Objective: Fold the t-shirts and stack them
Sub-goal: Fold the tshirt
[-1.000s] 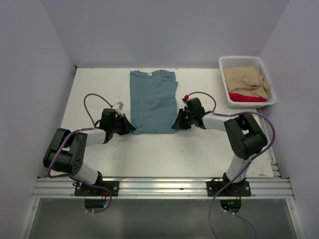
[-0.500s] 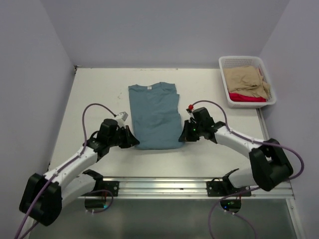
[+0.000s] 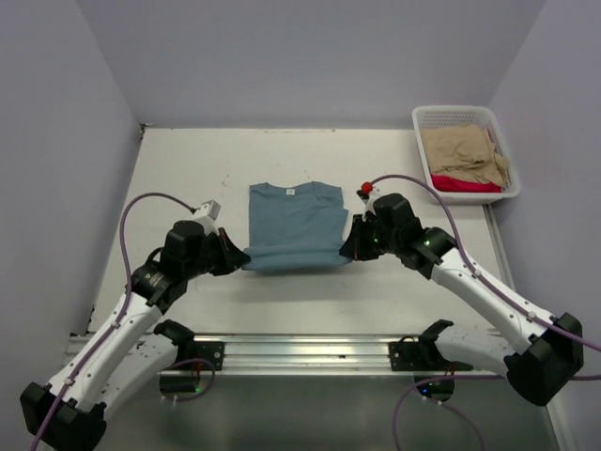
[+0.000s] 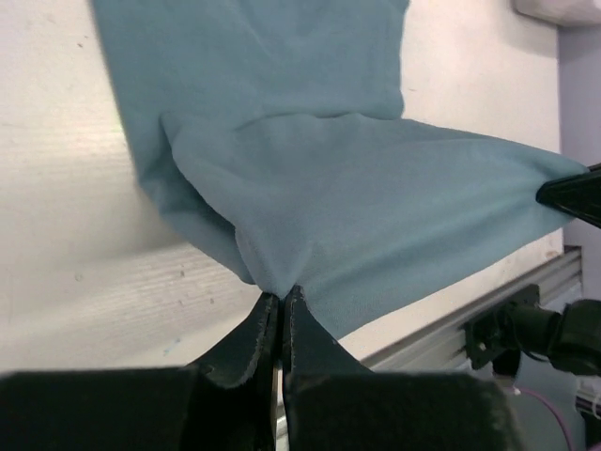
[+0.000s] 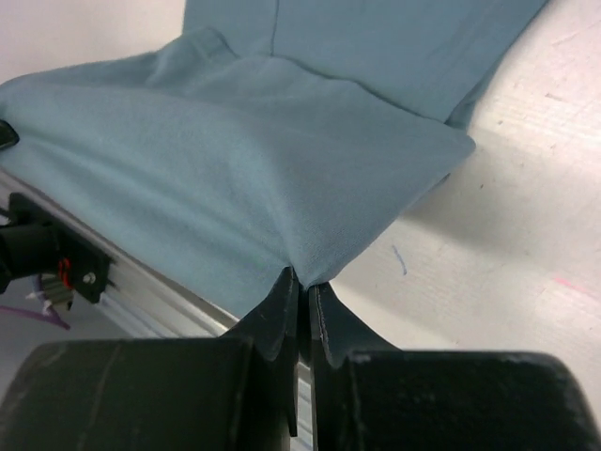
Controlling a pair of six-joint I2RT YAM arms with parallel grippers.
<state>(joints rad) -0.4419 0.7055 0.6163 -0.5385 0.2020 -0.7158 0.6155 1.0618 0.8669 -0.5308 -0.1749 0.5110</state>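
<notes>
Two wrist views settle what the overhead one leaves vague. The left gripper (image 4: 280, 299) has its fingers pressed together on a small peak of the teal t-shirt (image 3: 294, 225), and the right gripper (image 5: 302, 282) pinches a corner of the cloth the same way. In both, the fabric rises from the fingertips toward 12 o'clock, and the hem is stretched fairly taut above the table (image 3: 188, 169).

Only the overhead view shows the whole layout. The shirt lies at the table's centre with its collar at 12 o'clock, held by the left gripper at its 7 o'clock corner and by the right gripper at its 5 o'clock corner. At the shirt's 2 o'clock, well apart, a white basket (image 3: 424, 167) holds a tan t-shirt (image 3: 465, 155) over a red t-shirt (image 3: 465, 184).
</notes>
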